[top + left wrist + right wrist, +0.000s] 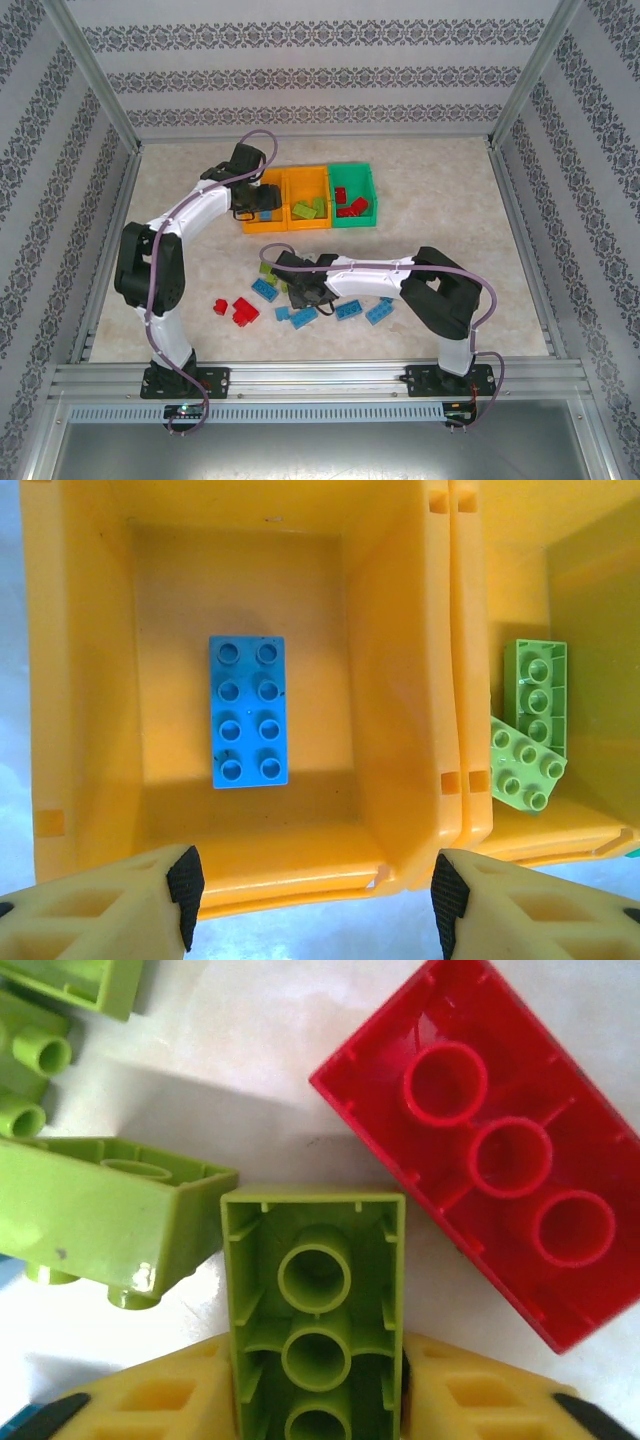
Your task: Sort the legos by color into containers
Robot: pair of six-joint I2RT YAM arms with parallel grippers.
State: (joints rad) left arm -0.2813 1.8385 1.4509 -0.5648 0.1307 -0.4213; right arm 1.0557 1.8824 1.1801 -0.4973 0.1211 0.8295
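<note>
Top external: three bins [308, 226], perhaps six loose blue bricks [348, 310]; right gripper [318, 1365] closing on one lime brick [315, 1270], left gripper [312, 895] wide.

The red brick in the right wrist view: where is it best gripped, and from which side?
Grip the red brick across its two long walls, near the middle, from straight above. It lies flat and diagonal, hollow underside up, so the grip likely must turn to match.

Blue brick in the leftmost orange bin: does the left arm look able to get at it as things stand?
Probably yes. The left gripper hangs open over the orange bin; the blue brick lies studs up, alone on its floor, clear of all four walls, leaving room for the fingers.
</note>
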